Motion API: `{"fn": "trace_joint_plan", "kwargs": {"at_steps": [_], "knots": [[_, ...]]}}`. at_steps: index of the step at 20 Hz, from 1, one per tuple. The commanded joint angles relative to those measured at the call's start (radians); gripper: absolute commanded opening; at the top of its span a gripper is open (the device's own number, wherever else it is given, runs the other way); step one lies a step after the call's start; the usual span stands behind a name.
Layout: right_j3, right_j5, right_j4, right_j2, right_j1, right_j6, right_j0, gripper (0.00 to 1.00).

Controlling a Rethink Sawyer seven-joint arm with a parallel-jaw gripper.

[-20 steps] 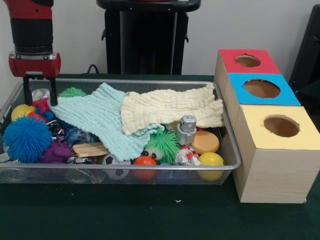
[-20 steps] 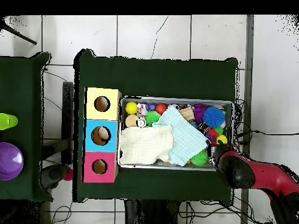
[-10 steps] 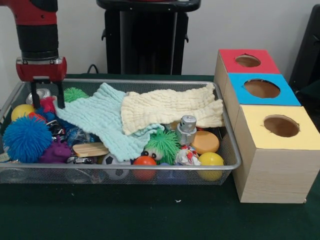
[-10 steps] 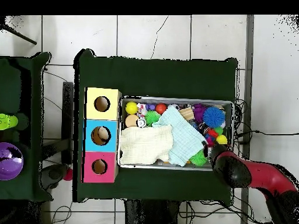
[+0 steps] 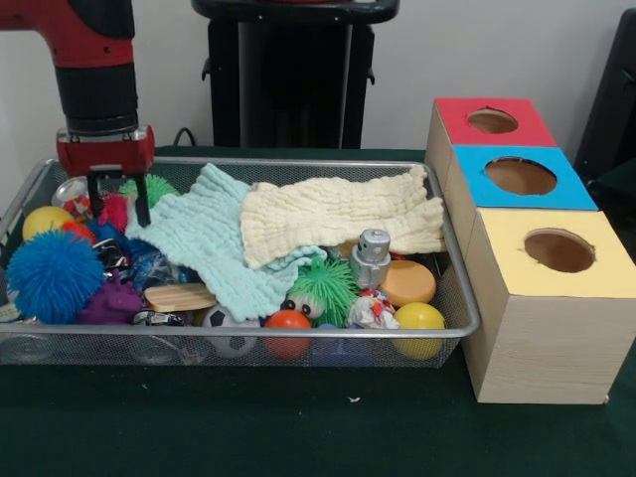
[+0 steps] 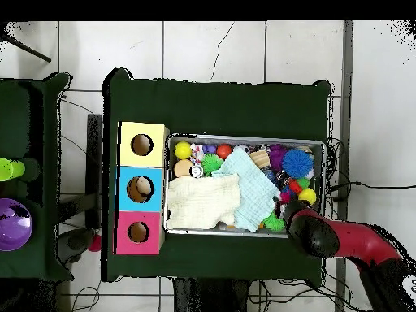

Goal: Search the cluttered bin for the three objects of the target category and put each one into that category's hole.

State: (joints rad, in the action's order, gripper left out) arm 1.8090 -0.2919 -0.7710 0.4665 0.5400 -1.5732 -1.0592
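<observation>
Left end of wire bin [image 5: 452, 288]: blue spiky ball [image 5: 52, 274], yellow ball [image 5: 42, 220]. Claw [image 5: 117, 202] above, fingers apart, empty, over the clutter beside green spiky ball [image 5: 149, 186]. Teal cloth [image 5: 204, 243], then cream cloth [image 5: 333, 214] mid-bin. Far right: box [image 5: 542, 298] with red, blue, yellow holes. Target items not identifiable.

You are looking at a shiny wire-mesh metal bin [image 5: 452, 288]; inside it two crinkled cloths are lying, mint [image 5: 204, 243] and cream [image 5: 333, 214]; beside the bin, pale matt wooden boxes [image 5: 542, 338] are showing painted tops.
</observation>
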Motion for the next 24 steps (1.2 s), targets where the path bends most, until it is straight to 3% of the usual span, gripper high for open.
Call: {"fn": "trace_joint_plan", "kwargs": {"at_steps": [1, 8, 12, 14, 19, 24], "knots": [[-0.073, -0.02, -0.05, -0.008, -0.054, 0.018, 0.03, 0.0], [-0.056, -0.034, -0.017, 0.005, -0.048, 0.003, 0.029, 0.0], [-0.034, -0.128, 0.05, -0.015, -0.002, -0.029, 0.055, 0.0], [-0.015, -0.142, 0.101, 0.013, 0.003, -0.043, 0.033, 0.0], [0.089, -0.071, 0.263, 0.164, -0.009, -0.107, -0.072, 0.0], [0.127, -0.044, 0.324, 0.176, 0.018, -0.122, -0.062, 0.0]]}}
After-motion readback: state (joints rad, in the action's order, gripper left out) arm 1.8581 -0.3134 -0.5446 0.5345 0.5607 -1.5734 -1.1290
